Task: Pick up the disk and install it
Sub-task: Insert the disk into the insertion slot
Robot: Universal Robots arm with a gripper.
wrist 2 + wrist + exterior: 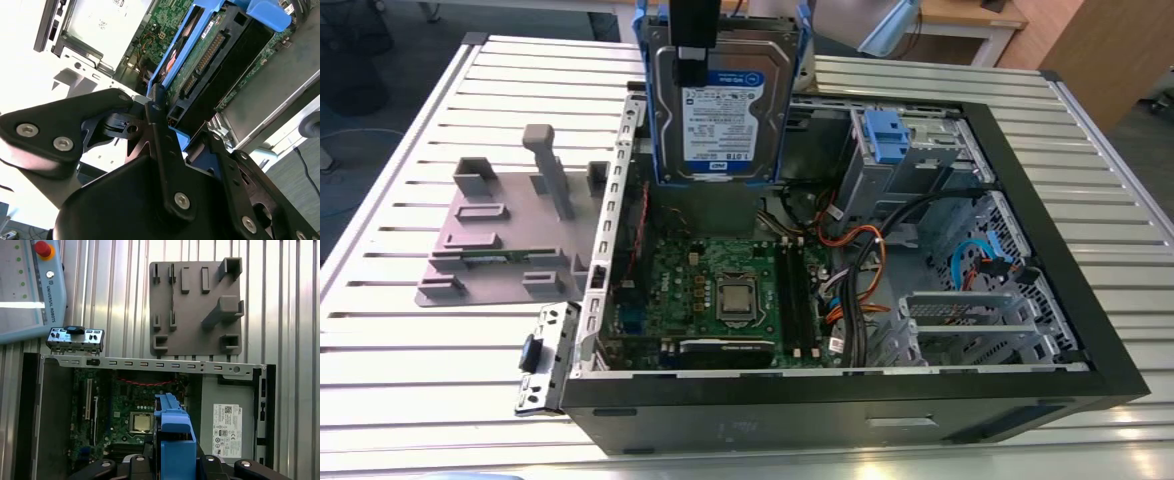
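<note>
Fingers (165, 125) clamped on the disk (718, 110), gripping its top edge. Disk hangs upright, label facing camera, top centre of exterior view, above the open case (1014, 200) on the bench (400, 340).

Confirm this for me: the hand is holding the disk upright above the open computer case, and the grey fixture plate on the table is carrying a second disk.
Partly wrong. The hand does hold the disk upright above the open computer case, but the exterior view shows the grey fixture plate carrying no disk; only a thin green memory stick stands in its slots.

Bright overhead light, glare on slatted table (125, 300)
</note>
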